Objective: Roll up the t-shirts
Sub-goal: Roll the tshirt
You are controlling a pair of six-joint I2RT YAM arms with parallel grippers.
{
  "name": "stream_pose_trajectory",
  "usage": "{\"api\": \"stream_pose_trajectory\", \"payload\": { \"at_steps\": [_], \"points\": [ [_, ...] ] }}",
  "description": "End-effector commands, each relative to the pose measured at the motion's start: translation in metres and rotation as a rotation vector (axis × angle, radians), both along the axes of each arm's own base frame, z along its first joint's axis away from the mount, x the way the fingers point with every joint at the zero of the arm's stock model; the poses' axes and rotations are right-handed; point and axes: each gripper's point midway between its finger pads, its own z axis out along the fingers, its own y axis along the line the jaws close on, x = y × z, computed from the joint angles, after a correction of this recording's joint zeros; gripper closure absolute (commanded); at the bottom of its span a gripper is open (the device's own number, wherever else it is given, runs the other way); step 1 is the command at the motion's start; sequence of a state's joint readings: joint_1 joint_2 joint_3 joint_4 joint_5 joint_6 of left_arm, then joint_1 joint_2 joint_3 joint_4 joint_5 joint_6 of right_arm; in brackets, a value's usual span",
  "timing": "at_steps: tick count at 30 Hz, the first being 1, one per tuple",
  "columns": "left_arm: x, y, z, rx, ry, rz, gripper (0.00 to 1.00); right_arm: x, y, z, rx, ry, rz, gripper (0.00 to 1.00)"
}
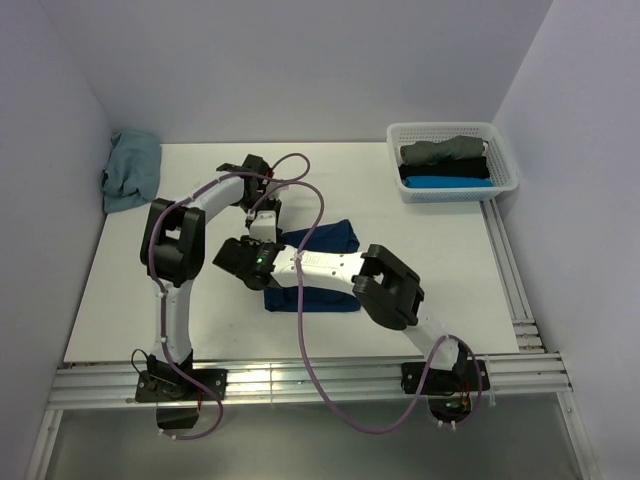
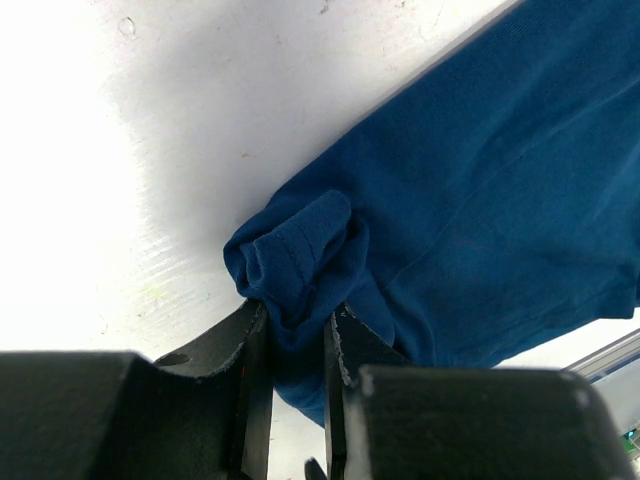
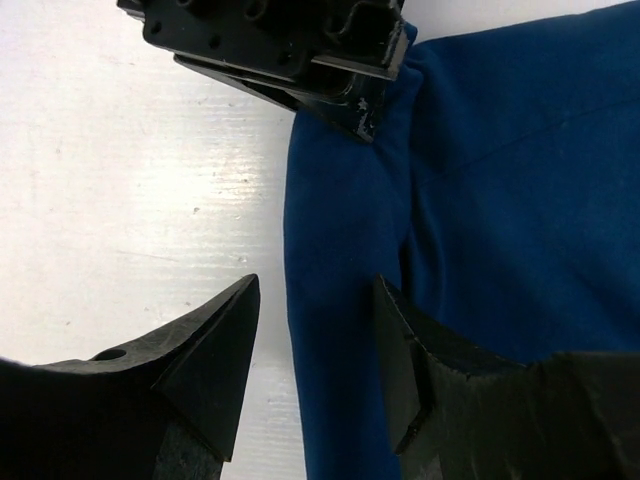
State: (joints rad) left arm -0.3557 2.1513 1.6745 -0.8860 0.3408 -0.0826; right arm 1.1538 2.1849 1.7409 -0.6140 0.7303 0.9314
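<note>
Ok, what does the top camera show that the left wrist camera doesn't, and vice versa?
Only the top view: the white basket holding folded shirts, and a teal shirt heaped at the table's far left corner. Only the left wrist view: the left gripper closed on a bunched fold of the navy t-shirt. Both: that navy t-shirt lying on the white table.

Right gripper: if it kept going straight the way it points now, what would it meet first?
Probably the navy t-shirt, whose edge lies between the open fingers of the right gripper; depth is unclear. Beyond it sits the left gripper, shut on the same shirt.
</note>
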Motion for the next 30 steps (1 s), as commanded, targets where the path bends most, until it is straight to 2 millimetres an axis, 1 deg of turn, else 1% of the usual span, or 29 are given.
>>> {"api": "stream_pose_trajectory", "payload": {
  "at_steps": [1, 6, 8, 14, 15, 17, 18, 20, 21, 23, 24, 25, 26, 27, 28, 29, 30],
  "points": [
    [0.008, -0.005, 0.006, 0.003, -0.033, -0.015, 0.83, 0.004, 0.002, 0.003, -0.051, -0.033, 0.000, 0.44],
    [0.008, -0.005, 0.005, 0.005, -0.024, -0.017, 0.81, 0.000, -0.001, -0.006, -0.096, -0.010, -0.013, 0.44],
    [0.009, -0.006, 0.005, 0.004, -0.026, -0.018, 0.80, -0.003, -0.006, -0.015, -0.126, 0.011, -0.016, 0.44],
    [0.010, -0.007, 0.006, 0.006, -0.018, -0.023, 0.73, -0.013, -0.016, -0.033, -0.173, 0.058, -0.018, 0.44],
    [0.011, -0.007, 0.006, 0.006, -0.017, -0.025, 0.70, -0.014, -0.018, -0.037, -0.185, 0.065, -0.019, 0.44],
    [0.012, -0.008, 0.007, 0.004, -0.016, -0.025, 0.67, -0.017, -0.021, -0.041, -0.197, 0.077, -0.024, 0.45],
    [0.012, -0.008, 0.007, 0.004, -0.013, -0.025, 0.61, -0.018, -0.024, -0.043, -0.206, 0.081, -0.026, 0.46],
    [0.014, -0.009, 0.009, 0.001, -0.018, -0.028, 0.55, -0.019, -0.024, -0.043, -0.195, 0.081, -0.032, 0.50],
    [0.014, -0.009, 0.010, -0.001, -0.020, -0.029, 0.49, -0.020, -0.026, -0.043, -0.190, 0.084, -0.033, 0.52],
    [0.015, -0.010, 0.014, -0.009, -0.023, -0.036, 0.43, -0.019, -0.023, -0.040, -0.142, 0.079, -0.036, 0.63],
    [0.016, -0.011, 0.016, -0.011, -0.026, -0.039, 0.37, -0.021, -0.027, -0.037, -0.126, 0.081, -0.037, 0.67],
    [0.017, -0.012, 0.020, -0.022, -0.035, -0.046, 0.34, -0.018, -0.018, -0.034, -0.065, 0.073, -0.032, 0.69],
    [0.019, -0.013, 0.024, -0.029, -0.043, -0.049, 0.32, -0.018, -0.017, -0.033, -0.031, 0.078, -0.028, 0.70],
    [0.020, -0.013, 0.028, -0.036, -0.046, -0.050, 0.27, -0.020, -0.025, -0.033, 0.007, 0.106, -0.030, 0.72],
    [0.023, -0.015, 0.037, -0.060, -0.064, -0.060, 0.25, -0.014, -0.014, -0.028, 0.104, 0.090, -0.027, 0.73],
    [0.024, -0.015, 0.041, -0.069, -0.070, -0.061, 0.23, -0.013, -0.014, -0.026, 0.153, 0.095, -0.028, 0.73],
    [0.023, -0.015, 0.045, -0.086, -0.068, -0.065, 0.21, -0.019, -0.025, -0.030, 0.203, 0.136, -0.024, 0.73]
  ]
}}
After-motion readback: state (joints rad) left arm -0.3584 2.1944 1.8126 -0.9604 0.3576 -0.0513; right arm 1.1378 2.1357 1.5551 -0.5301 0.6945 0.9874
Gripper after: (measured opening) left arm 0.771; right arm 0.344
